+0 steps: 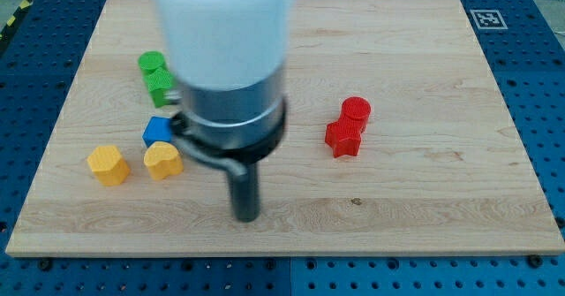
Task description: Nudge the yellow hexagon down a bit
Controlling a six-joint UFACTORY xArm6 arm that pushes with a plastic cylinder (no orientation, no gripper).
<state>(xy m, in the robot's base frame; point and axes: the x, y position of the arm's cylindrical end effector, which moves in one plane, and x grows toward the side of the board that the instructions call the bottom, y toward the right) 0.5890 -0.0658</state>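
Observation:
Two yellow blocks lie at the view's lower left: one (108,164) further left that looks like the hexagon, and a heart-like one (163,160) to its right. My tip (246,216) is at the end of the dark rod, below and to the right of both yellow blocks, touching neither. A blue block (158,131) sits just above the right yellow block.
Two green blocks (157,75) stand at the upper left, partly behind the arm's pale body (225,49). A red cylinder (356,110) and a red star-like block (343,139) touch at the right. The wooden board (424,199) ends near the bottom edge.

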